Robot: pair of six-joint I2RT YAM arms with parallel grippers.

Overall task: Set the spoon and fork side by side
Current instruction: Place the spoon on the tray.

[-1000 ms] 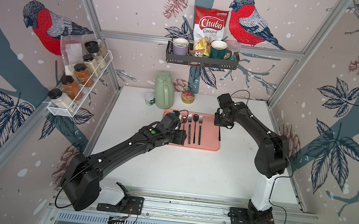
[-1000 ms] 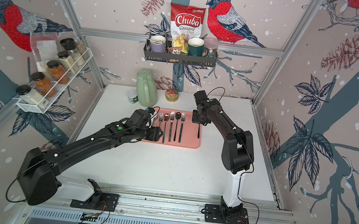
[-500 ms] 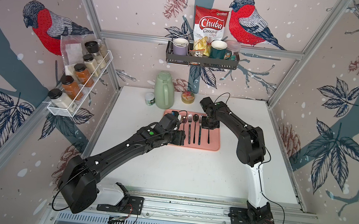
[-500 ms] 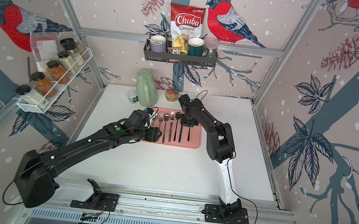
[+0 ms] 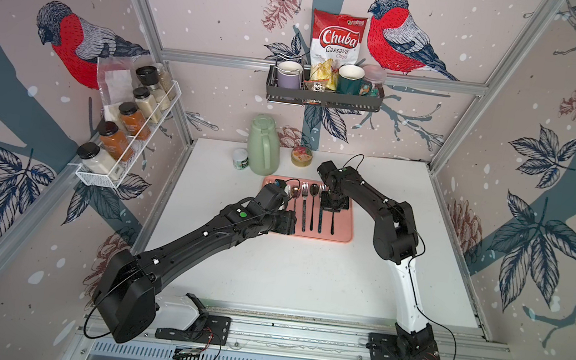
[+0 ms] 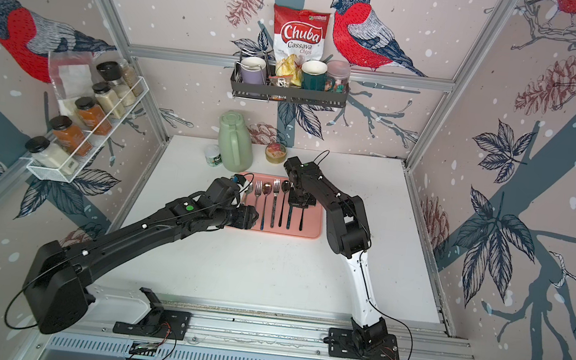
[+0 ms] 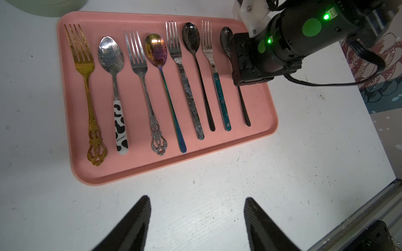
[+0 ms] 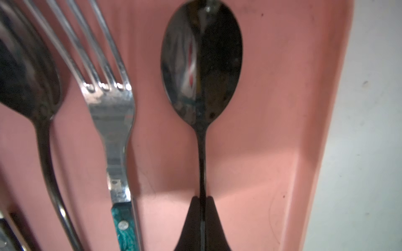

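A pink tray (image 7: pixel 263 104) holds a row of forks and spoons, alternating. At its right end lies a black spoon (image 8: pixel 201 65), next to a fork with a teal handle (image 8: pixel 111 104); both also show in the left wrist view, spoon (image 7: pixel 225 38) and fork (image 7: pixel 212 56). My right gripper (image 8: pixel 203 198) is shut on the spoon's thin handle, low over the tray (image 5: pixel 342 228) in a top view. I cannot tell whether the spoon rests on the tray. My left gripper (image 7: pixel 196 200) is open and holds nothing, over bare table by the tray's front left corner.
A green jug (image 5: pixel 264 144), a small white jar (image 5: pixel 240 159) and a round tin (image 5: pixel 301 155) stand behind the tray. A wire spice rack (image 5: pixel 128 131) hangs on the left wall. A dark shelf (image 5: pixel 323 95) with mugs and a chips bag hangs on the back wall.
My right gripper has moved left from the tray's right edge to over its right end, with the black spoon in it. The left arm has barely moved.
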